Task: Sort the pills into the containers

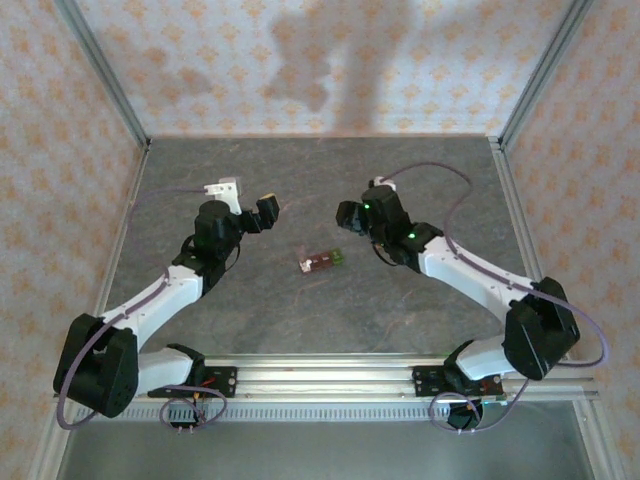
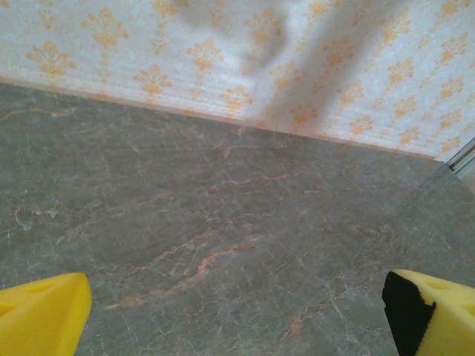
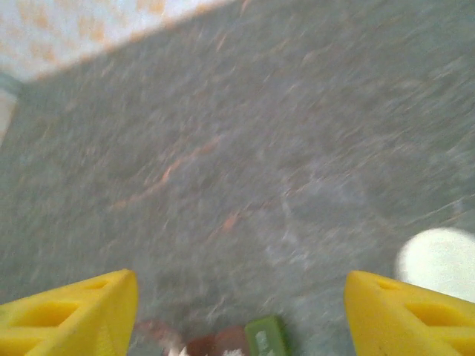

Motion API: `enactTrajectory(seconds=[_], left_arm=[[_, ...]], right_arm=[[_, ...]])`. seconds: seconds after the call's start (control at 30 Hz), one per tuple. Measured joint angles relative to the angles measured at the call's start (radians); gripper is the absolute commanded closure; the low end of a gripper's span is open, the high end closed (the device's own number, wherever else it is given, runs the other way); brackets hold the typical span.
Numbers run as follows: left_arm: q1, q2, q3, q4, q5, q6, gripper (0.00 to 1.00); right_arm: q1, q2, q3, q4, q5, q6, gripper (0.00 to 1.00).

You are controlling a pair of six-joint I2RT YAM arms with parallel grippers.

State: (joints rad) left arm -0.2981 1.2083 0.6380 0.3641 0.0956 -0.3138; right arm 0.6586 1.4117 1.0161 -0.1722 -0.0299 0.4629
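L pincer [image 1: 266, 212], R pincer [image 1: 348, 216] spread, tips inward; containers [image 1: 322, 260] between.

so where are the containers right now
The containers lie on the table mid-frame in the top view, just below and left of the right gripper; the right wrist view catches their green end at its bottom edge.

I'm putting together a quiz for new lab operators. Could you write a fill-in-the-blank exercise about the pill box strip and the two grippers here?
1. The pill box strip lies on the table with its green end on the robot's ____ side.
2. The left gripper and the right gripper both stand ____, holding nothing.
3. The fingers of both grippers are coloured ____.
Missing words: right; open; yellow.
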Motion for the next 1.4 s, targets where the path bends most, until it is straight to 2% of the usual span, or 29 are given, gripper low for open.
enactTrajectory(seconds=[0.27, 0.53, 1.07, 1.4], left_arm=[[0.000, 0.082, 0.132, -0.179, 0.000, -0.002, 0.00], [0.019, 0.105, 0.173, -0.302, 0.000, -0.012, 0.00], [0.024, 0.105, 0.169, -0.311, 0.000, -0.023, 0.00], [0.026, 0.105, 0.163, -0.311, 0.000, -0.027, 0.00]], right_arm=[[0.072, 0.193, 0.071, -0.084, -0.099, 0.027, 0.27], [0.074, 0.294, 0.072, -0.126, -0.104, 0.085, 0.26], [0.072, 0.411, 0.101, -0.085, -0.110, 0.170, 0.25], [0.069, 0.416, 0.112, -0.011, -0.207, 0.232, 0.28]])
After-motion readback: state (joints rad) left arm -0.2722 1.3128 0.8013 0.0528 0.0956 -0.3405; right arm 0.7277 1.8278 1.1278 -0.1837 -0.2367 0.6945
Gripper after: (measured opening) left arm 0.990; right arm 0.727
